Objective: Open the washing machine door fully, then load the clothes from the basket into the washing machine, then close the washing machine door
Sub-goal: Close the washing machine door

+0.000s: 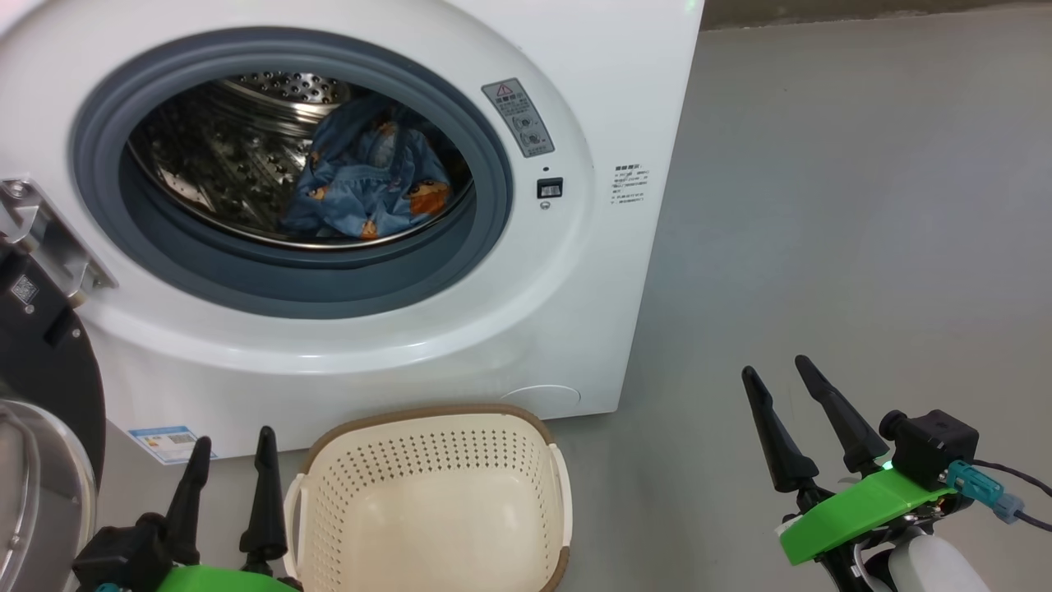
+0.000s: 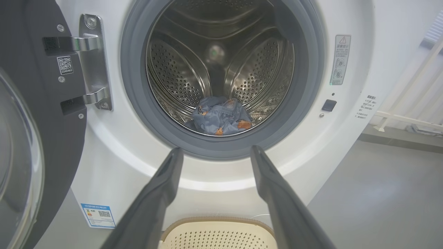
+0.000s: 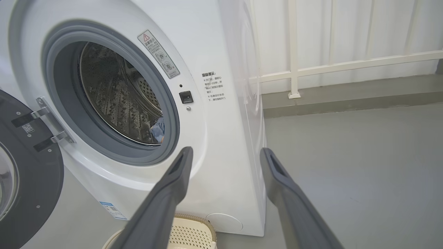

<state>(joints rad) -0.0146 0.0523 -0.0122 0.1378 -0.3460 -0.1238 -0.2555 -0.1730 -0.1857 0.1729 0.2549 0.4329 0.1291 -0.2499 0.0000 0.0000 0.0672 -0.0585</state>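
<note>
Left of the big white washing machine (image 1: 575,82), its round glossy black door (image 1: 45,362) hangs wide on a metal hinge (image 1: 39,226). Before the machine, the left gripper (image 1: 234,436) stands parted beside a cream perforated plastic basket (image 1: 427,469). Blue printed clothes (image 1: 370,185) lie crumpled in the machine's steel drum (image 1: 205,164), well beyond. Rightward, the right gripper (image 1: 775,367) is spread too; its wrist view adds a white railing (image 3: 293,52).

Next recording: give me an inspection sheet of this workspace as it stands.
Surface: bare grey floor.
Job's things: washing machine door open; blue clothes lying inside the washing machine; basket in front of it, nothing seen inside.
Clutter: nothing seen.
Grippers: left gripper and right gripper both open, holding nothing.
Cables: dark cable with a teal plug at the right wrist.
Surroundings: white railing beyond the machine.
</note>
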